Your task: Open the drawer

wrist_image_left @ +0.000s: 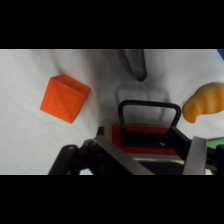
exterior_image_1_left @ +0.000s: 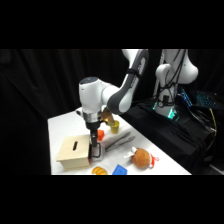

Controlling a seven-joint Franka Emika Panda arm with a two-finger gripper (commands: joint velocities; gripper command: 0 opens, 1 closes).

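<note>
Wrist view has the gripper (wrist_image_left: 150,162) rising from the bottom edge, its black linkage at 7 o'clock and a pale finger (wrist_image_left: 196,156) at 5 o'clock. The fingers are spread apart. Just beyond the fingers sits the front of the drawer (wrist_image_left: 145,137), a reddish face with its black loop handle (wrist_image_left: 148,114) standing out toward 12 o'clock; the handle lies right at the gripper's reach, though contact cannot be made out. An orange block (wrist_image_left: 64,98) rests on the white table (wrist_image_left: 30,145) at 10 o'clock from the handle, well apart from it. At 3 o'clock an orange, ridged object (wrist_image_left: 205,106) lies near the handle's corner. Metal tongs (wrist_image_left: 136,64) point in from 12 o'clock.

Side view shows the gripper (exterior_image_1_left: 93,150) coming straight down at the right-hand face of the pale wooden box (exterior_image_1_left: 74,151), which has a dark slot on top. The box sits at 9 o'clock from the gripper, touching or just beside it. A yellow cup (exterior_image_1_left: 113,124) stands at 1 o'clock behind the arm, the tongs (exterior_image_1_left: 119,142) lie at 3 o'clock, and a round orange toy (exterior_image_1_left: 141,158) lies further right.
</note>
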